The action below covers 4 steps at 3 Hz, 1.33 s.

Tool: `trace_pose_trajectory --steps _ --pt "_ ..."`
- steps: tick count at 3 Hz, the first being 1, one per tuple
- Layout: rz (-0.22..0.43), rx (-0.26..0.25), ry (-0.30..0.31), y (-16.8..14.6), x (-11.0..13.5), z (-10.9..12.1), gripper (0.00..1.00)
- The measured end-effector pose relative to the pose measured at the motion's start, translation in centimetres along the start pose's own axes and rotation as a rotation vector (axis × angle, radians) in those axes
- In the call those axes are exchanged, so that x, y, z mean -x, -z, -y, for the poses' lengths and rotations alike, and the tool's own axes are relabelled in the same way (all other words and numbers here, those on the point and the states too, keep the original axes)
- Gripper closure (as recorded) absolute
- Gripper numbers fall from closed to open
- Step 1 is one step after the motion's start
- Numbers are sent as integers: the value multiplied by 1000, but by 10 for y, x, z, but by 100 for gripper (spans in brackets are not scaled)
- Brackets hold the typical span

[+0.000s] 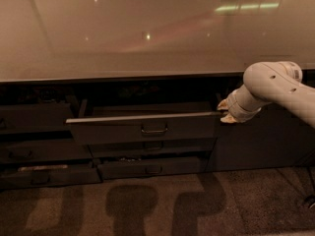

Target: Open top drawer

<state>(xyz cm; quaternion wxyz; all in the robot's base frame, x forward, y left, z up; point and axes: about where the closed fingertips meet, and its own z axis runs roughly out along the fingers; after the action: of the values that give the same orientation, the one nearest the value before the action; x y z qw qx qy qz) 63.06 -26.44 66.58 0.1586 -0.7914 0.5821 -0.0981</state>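
Low in the frame, the floor (197,200) shows only shadows. At centre, the top drawer (113,132) stands partly pulled out. It looks like a wide, stiff panel that should slide with some drag. Take it by the small loop handle (154,129). The tool (226,113) sits at the drawer's right end, and you cannot tell whether it is spread or closed. The drawer's inside is dark under the bench (147,33).

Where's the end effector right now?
In the camera view, the end effector is right of centre. It sits at the right end of the upper edge of the top drawer, just below the countertop.
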Motion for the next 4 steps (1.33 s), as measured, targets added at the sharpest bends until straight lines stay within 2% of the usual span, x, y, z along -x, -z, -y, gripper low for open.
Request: trace_pose_trajectory --steps 4 --pt "-7 10 13 3 4 -5 100"
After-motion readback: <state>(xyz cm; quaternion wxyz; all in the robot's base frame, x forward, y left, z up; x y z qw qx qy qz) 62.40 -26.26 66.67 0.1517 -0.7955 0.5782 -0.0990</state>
